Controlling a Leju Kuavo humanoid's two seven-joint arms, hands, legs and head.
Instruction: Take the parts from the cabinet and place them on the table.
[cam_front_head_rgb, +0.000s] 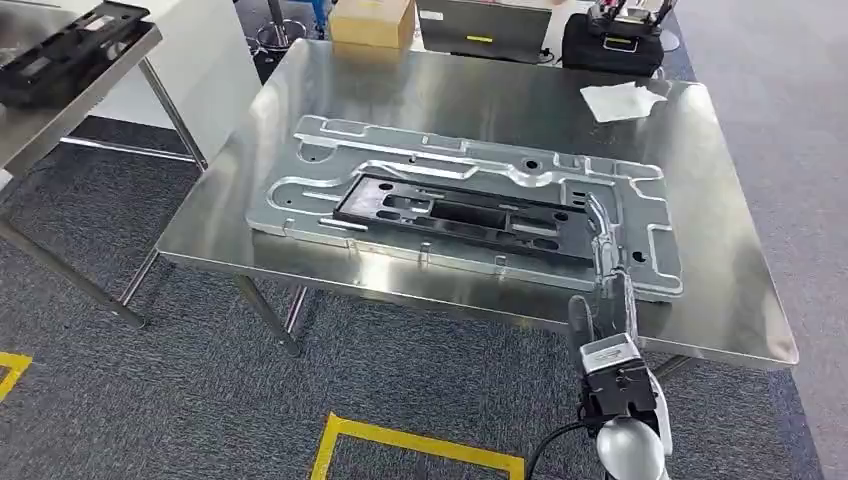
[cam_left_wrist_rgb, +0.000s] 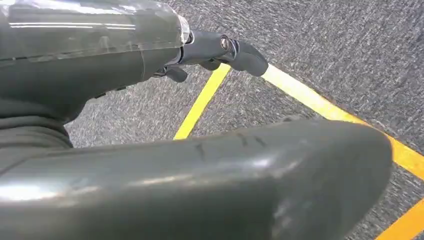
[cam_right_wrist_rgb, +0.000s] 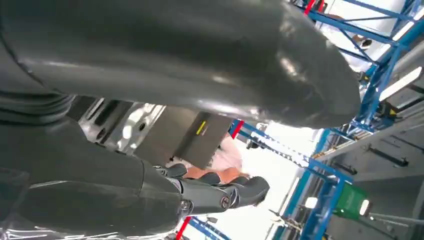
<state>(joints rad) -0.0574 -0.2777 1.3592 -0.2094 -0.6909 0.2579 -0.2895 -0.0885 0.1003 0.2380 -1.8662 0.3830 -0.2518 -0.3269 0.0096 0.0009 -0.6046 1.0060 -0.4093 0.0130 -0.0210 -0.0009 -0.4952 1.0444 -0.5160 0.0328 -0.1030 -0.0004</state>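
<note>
Raised at the near edge of the table (cam_front_head_rgb: 250, 215), my right robot hand (cam_front_head_rgb: 607, 305) has its fingers reaching over the near right corner of the big metal plate (cam_front_head_rgb: 330, 185); whether they are touching or holding it, I cannot tell. That plate lies flat on the table with a black frame (cam_front_head_rgb: 450, 212) resting on its middle. My left robot hand (cam_left_wrist_rgb: 220, 50) hangs over grey carpet (cam_left_wrist_rgb: 350, 45) with yellow tape lines (cam_left_wrist_rgb: 310, 97), fingers loosely apart, holding nothing.
</note>
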